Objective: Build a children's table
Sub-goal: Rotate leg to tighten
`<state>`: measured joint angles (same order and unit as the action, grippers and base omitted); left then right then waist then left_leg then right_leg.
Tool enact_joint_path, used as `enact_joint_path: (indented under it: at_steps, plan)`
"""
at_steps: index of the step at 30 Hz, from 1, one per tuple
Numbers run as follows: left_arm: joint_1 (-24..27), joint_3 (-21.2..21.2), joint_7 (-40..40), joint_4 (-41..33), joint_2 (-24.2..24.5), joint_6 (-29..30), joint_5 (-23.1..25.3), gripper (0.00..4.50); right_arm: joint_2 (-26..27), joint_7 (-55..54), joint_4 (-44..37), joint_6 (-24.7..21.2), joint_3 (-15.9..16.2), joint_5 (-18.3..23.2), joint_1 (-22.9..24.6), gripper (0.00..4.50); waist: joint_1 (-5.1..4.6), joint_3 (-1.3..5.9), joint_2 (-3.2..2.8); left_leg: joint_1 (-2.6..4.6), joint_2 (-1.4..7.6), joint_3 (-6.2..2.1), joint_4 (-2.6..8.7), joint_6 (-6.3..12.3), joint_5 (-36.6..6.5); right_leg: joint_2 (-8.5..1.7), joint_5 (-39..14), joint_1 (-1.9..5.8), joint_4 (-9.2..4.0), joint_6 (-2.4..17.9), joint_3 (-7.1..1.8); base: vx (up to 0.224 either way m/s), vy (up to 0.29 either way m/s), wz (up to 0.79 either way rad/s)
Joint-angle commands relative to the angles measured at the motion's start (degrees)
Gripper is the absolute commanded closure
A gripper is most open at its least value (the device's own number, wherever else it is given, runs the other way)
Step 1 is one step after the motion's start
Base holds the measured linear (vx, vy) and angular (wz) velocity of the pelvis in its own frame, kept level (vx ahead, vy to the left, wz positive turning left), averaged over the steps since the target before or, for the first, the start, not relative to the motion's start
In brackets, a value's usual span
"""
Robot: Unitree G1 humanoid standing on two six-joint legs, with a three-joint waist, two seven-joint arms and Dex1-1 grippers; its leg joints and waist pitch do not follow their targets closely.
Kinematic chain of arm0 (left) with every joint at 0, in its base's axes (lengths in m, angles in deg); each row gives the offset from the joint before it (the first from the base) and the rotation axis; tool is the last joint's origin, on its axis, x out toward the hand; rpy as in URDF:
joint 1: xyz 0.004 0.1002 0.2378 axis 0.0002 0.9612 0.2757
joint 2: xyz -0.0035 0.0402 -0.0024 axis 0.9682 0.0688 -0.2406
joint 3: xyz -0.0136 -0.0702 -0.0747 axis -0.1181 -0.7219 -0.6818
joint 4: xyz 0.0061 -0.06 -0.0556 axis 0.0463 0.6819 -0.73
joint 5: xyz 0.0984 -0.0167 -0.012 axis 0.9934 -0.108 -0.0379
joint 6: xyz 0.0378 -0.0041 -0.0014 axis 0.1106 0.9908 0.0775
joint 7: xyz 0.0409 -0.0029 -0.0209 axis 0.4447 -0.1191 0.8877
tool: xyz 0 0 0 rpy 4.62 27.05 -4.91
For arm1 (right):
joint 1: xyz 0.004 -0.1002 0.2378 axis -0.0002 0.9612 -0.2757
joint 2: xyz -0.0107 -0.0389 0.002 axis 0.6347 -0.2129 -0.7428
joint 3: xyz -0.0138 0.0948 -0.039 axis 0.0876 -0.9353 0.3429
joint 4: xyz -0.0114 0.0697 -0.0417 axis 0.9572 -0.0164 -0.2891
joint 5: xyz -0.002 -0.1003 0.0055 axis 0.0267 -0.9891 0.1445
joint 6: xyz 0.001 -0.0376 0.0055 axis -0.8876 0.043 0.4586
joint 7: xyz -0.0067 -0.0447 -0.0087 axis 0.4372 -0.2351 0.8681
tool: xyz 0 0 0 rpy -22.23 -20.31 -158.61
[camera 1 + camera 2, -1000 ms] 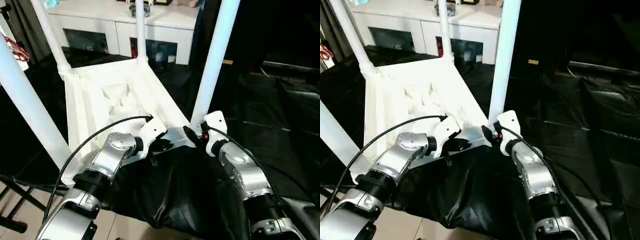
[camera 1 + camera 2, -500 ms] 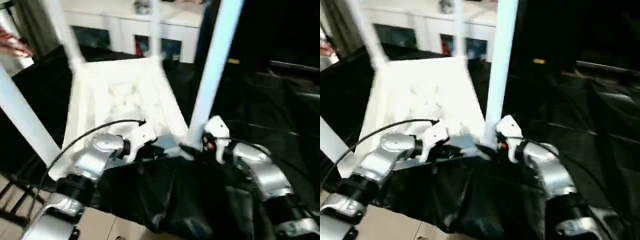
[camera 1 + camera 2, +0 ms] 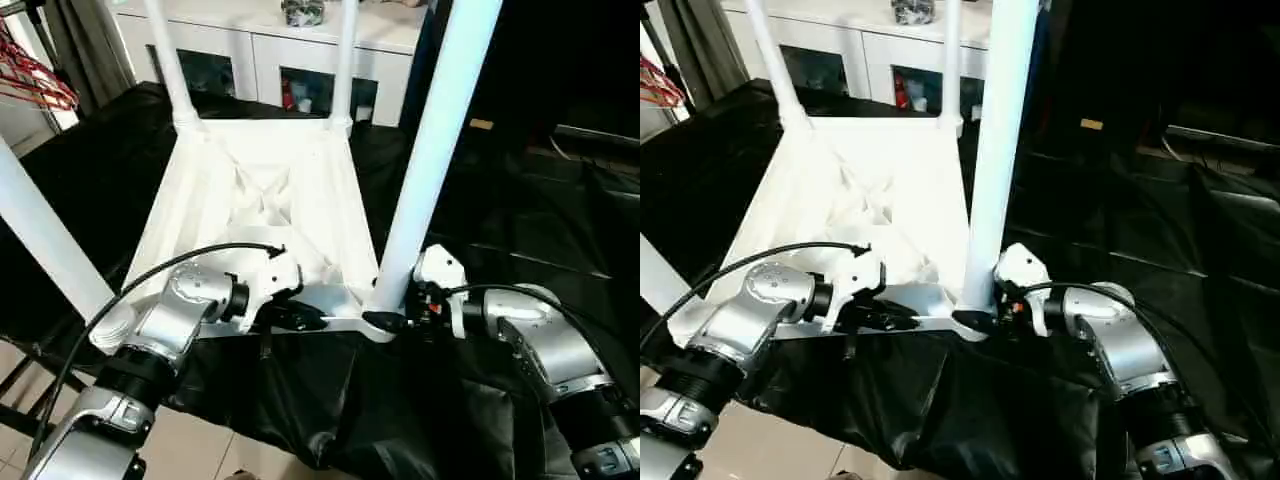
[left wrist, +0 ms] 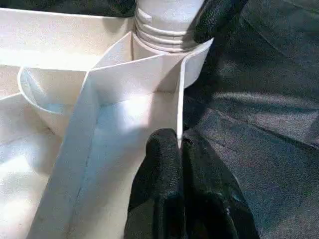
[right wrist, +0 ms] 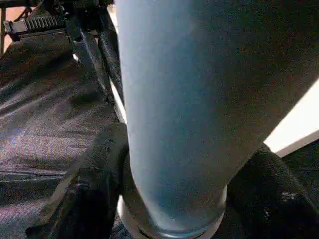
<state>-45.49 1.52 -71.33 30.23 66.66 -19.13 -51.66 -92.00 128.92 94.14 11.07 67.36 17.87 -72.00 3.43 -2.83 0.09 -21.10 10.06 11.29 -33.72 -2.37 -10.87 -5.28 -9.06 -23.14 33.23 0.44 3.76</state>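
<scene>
The children's table [image 3: 262, 200] lies upside down on black cloth, ribbed underside up, with four white legs rising from its corner sockets. My left gripper [image 3: 305, 318] is shut on the thin near rim [image 4: 179, 99] of the top, close to the near right corner. The rim wall runs between its black fingertips [image 4: 162, 149]. My right gripper [image 3: 392, 322] reaches in from the right and clasps the base of the near right leg [image 3: 432, 150] just above its socket. In the right wrist view, one black finger [image 5: 92, 189] presses on each side of the leg [image 5: 194, 99].
A white cabinet with glass doors [image 3: 270, 50] stands behind the table. Black cloth [image 3: 520, 230] covers the surface and hangs over its near edge. Red hangers [image 3: 35, 80] show at the far left, with a black stand [image 3: 15, 395] on the light floor [image 3: 190, 450] below.
The head view has shifted and tilted. My right forearm has swung out to the right while its gripper stays at the near right leg's base. The left gripper keeps its hold on the rim.
</scene>
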Motion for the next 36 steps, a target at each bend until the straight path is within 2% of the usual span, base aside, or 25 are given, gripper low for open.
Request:
enact_joint_path:
  at_steps: [1, 4, 8, 10, 11, 13, 14, 16, 20, 22, 23, 24, 27, 30, 32, 34, 35, 36]
  plan:
    - [-0.6, 0.0, -0.5, -1.0, -0.6, -1.0, -1.6, 4.5, 0.1, 2.2, -0.2, -1.0, 2.6, 0.2, 0.3, 1.89, 0.04, 3.66, 0.57, 0.85, 3.36, -1.23, 4.07, 3.07, -11.5, -3.5, -14.2, 2.63, -3.14, 13.1, -2.56, 0.0, 0.0, 0.0]
    - [-0.6, -0.1, 0.3, -0.5, -0.3, -1.3, -1.1, 4.5, 0.2, 2.6, -0.2, -1.4, 2.7, 0.4, 0.7, 1.91, 0.1, 3.68, 0.46, 0.81, 3.36, -1.21, 4.02, 3.43, -10.8, -3.43, -12.8, 2.66, -3.0, 13.6, -2.52, 0.0, 0.0, 0.0]
    - [-1.1, -0.9, 4.0, 0.5, -1.3, -0.4, -0.2, 4.5, 1.0, 1.9, -0.2, -2.3, 2.2, 1.1, 1.4, 1.95, 0.22, 3.56, 0.49, 0.87, 3.37, -1.23, 4.08, 3.07, -11.9, -3.49, -14.6, 2.59, -3.21, 13.3, -2.49, 0.0, 0.0, 0.0]
    - [-2.1, -2.1, 10.2, 1.8, -3.8, 1.1, 0.7, 4.5, 4.7, -6.3, 1.8, -1.9, 1.0, -0.9, 1.8, 1.95, 0.18, 3.44, 0.36, 1.07, 3.45, -1.27, 4.2, 2.42, -13.1, -3.53, -16.3, 2.28, -3.48, 12.9, -2.56, 0.0, 0.0, 0.0]
    - [-2.7, -2.5, 14.0, 2.4, -5.5, 2.3, 1.5, 4.5, 7.3, -12.1, 3.4, -2.2, 0.1, -2.1, 1.7, 1.96, -0.2, 3.13, 0.4, 1.16, 3.32, -1.23, 4.34, 1.31, -15.0, -3.46, -19.1, 1.97, -3.9, 12.3, -2.62, 0.0, 0.0, 0.0]
    - [-3.6, -3.0, 19.6, 3.0, -8.2, 4.2, 2.5, 4.5, 11.5, -20.4, 5.6, -3.3, -1.2, -3.4, 1.4, 1.96, -0.75, 3.14, 0.44, 1.01, 3.13, -1.74, 4.63, -0.76, -16.9, -3.6, -23.9, 2.27, -4.14, 10.6, -2.32, 0.0, 0.0, 0.0]
    - [-4.1, -3.1, 22.1, 3.2, -9.7, 5.0, 2.9, 4.5, 13.5, -23.1, 5.9, -4.1, -1.5, -3.4, 1.3, 1.96, -0.91, 3.12, 0.46, 1.18, 2.96, -1.91, 4.62, -1.06, -18.7, -3.61, -27.1, 2.24, -4.59, 9.2, -2.09, 0.0, 0.0, 0.0]
    - [-4.6, -3.3, 24.7, 3.3, -11.2, 5.9, 3.3, 4.5, 15.9, -25.9, 6.1, -4.9, -1.6, -3.4, 1.1, 1.96, -1.21, 2.97, 0.44, 1.54, 2.81, -1.86, 4.47, -0.75, -20.4, -3.59, -30.1, 1.75, -5.29, 7.9, -2.16, 0.0, 0.0, 0.0]
    - [-5.0, -2.8, 27.2, 3.0, -14.3, 7.1, 3.5, 4.5, 21.1, -32.3, 7.4, -6.2, -1.4, -4.6, -0.1, 1.96, -1.79, 2.98, 0.35, 1.27, 2.75, -2.11, 4.62, -0.57, -21.3, -3.48, -32.4, 1.53, -5.69, 6.1, -1.98, 0.0, 0.0, 0.0]
    - [-5.1, -2.5, 27.6, 2.9, -15.3, 7.3, 3.9, 4.5, 23.0, -33.8, 8.0, -5.8, -0.9, -5.8, -0.6, 1.96, -1.85, 2.97, 0.35, 1.3, 2.73, -2.16, 4.66, -0.57, -21.4, -3.55, -32.5, 1.46, -5.78, 5.9, -1.96, 0.0, 0.0, 0.0]
    - [-5.1, -2.3, 27.1, 2.8, -15.6, 7.1, 3.9, 4.5, 23.4, -33.2, 8.2, -4.7, -0.3, -6.2, -0.9, 1.96, -1.86, 2.99, 0.23, 1.28, 2.73, -2.16, 4.65, -0.5, -21.5, -3.53, -32.4, 1.48, -5.77, 5.9, -1.96, 0.0, 0.0, 0.0]
    - [-5.0, -1.9, 26.3, 2.8, -15.7, 6.5, 3.9, 4.5, 23.7, -32.2, 8.1, -3.8, -0.2, -5.5, -1.0, 1.4, -1.88, 3.01, 0.19, 1.27, 2.76, -2.15, 4.69, -0.42, -21.7, -3.54, -32.0, 1.44, -5.84, 5.8, -2.0, 0.0, 0.0, 0.0]
    - [-4.3, -1.3, 23.9, 1.9, -14.7, 5.0, 3.5, 4.5, 23.1, -30.1, 6.7, -4.9, -0.7, -3.7, -0.7, 1.2, -1.84, 3.05, 0.28, 1.11, 2.8, -2.15, 4.8, -0.09, -21.6, -3.5, -30.2, 1.54, -5.63, 6.2, -2.1, 0.0, 0.0, 0.0]
    - [-3.2, -0.7, 21.1, 0.2, -13.1, 3.4, 2.7, 4.5, 21.0, -27.7, 5.4, -5.0, -0.4, -3.7, -0.1, 0.75, -1.71, 3.19, 0.28, 0.92, 2.92, -2.1, 4.87, 0.35, -20.7, -3.52, -27.6, 1.77, -5.29, 6.9, -2.26, 0.0, 0.0, 0.0]
    - [-2.0, -0.4, 17.3, -1.4, -11.1, 2.4, 2.1, 4.5, 18.3, -23.2, 4.0, -5.5, -0.6, -2.6, 0.4, 0.68, -1.56, 3.41, 0.2, 0.63, 3.06, -1.98, 4.84, 0.93, -18.3, -3.51, -22.6, 2.18, -4.6, 8.5, -2.42, 0.0, 0.0, 0.0]
    - [-1.3, -0.5, 15.1, -2.2, -9.9, 2.6, 1.7, 4.5, 15.8, -19.8, 3.0, -5.0, -0.1, -2.5, 0.7, 0.39, -1.6, 3.43, 0.17, 0.41, 3.05, -1.8, 4.74, 1.56, -16.5, -3.45, -19.3, 2.38, -4.19, 9.8, -2.46, 0.0, 0.0, 0.0]
    - [-1.0, -0.5, 14.1, -2.4, -9.3, 2.2, 1.6, 4.5, 14.7, -18.8, 2.8, -4.6, 0.1, -2.7, 0.8, 0.39, -1.48, 3.52, -0.1, 0.53, 3.06, -1.76, 4.66, 1.66, -16.1, -3.41, -18.4, 2.41, -4.06, 10.2, -2.45, 0.0, 0.0, 0.0]
    - [-1.0, -0.5, 14.1, -2.4, -9.3, 2.2, 1.6, 4.5, 14.7, -18.8, 2.8, -4.6, 0.1, -2.7, 0.8, 0.31, -1.48, 3.56, 0.09, 0.73, 3.02, -1.43, 4.42, 2.16, -15.3, -3.31, -16.4, 2.27, -3.99, 11.1, -2.57, 0.0, 0.0, 0.0]
